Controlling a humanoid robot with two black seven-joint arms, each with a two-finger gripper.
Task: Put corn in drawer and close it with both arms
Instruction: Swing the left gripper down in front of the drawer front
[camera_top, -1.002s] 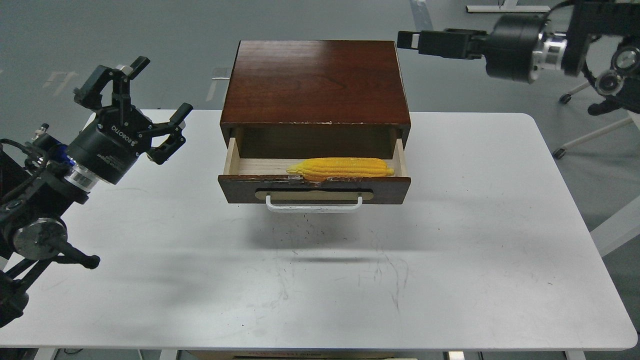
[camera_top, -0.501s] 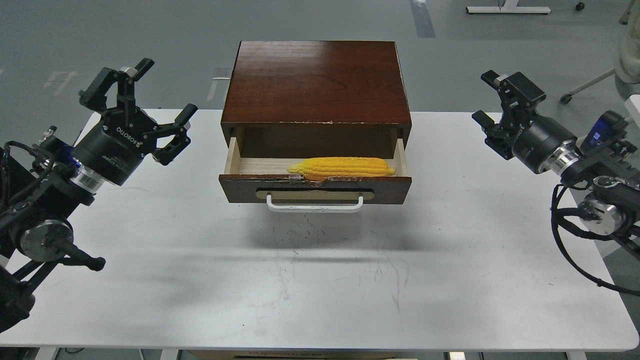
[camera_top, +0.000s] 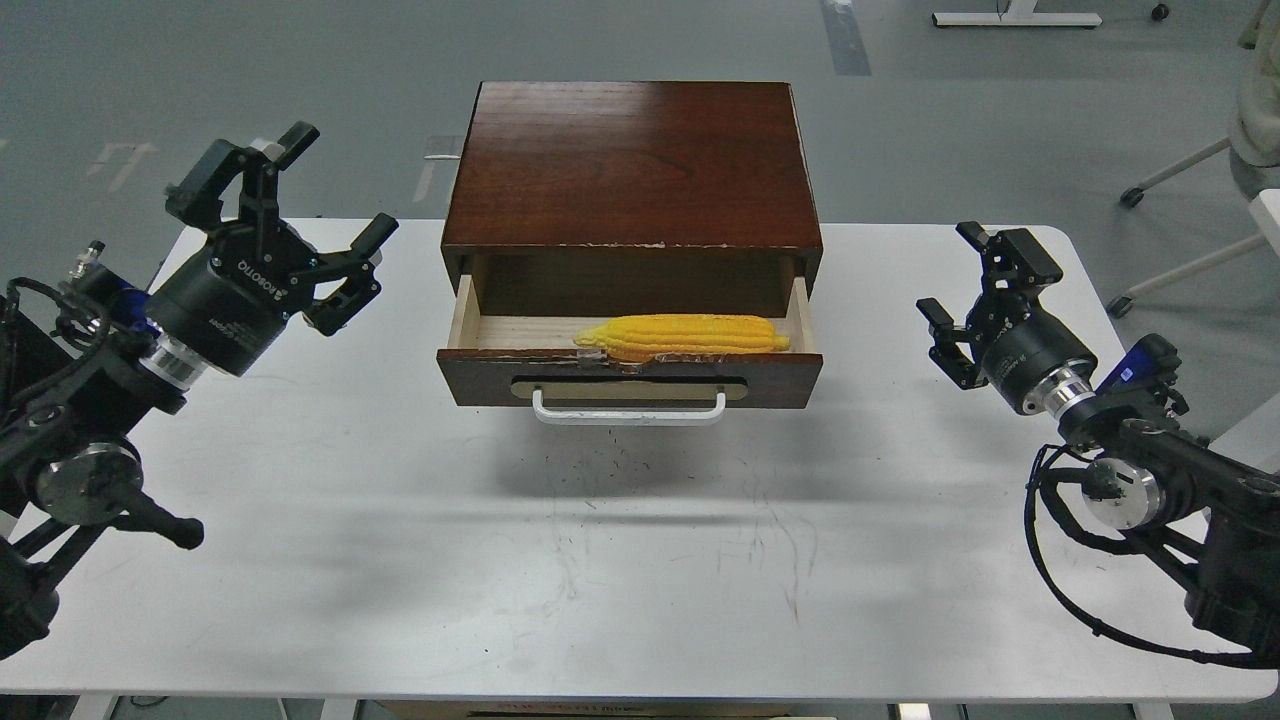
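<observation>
**Corn lies in the open drawer, both tools empty at the sides**

Head view: A dark reddish-brown wooden box (camera_top: 632, 165) stands at the far middle of the white counter (camera_top: 640, 560). Its single drawer (camera_top: 630, 375) is pulled partly out toward the viewer, showing pale wood inside and a chipped top edge on its front panel. A white bar handle (camera_top: 628, 408) on a tan plate sits across the middle of that front.

The corn (camera_top: 683, 335) lies lengthwise inside the drawer, right against the inner face of the front panel, set toward the right half; its thick end is close to the drawer's right wall and its tapered tip points left, near the middle.

The left tool (camera_top: 290, 215) hangs above the counter's far-left corner, well apart from the box, its fingers (camera_top: 358, 248) spread wide with nothing between them; the lettering "ROBOTIQ" shows on its black body. The left arm (camera_top: 90, 420) comes up from the lower-left edge, with a silver wrist ring behind the tool.

The right tool (camera_top: 975, 295) sits over the counter's right side, at about the drawer's level and well apart from it, its fingers parted and empty. The right arm (camera_top: 1160, 480) runs back to the lower-right edge, with loops of black cable under it
</observation>
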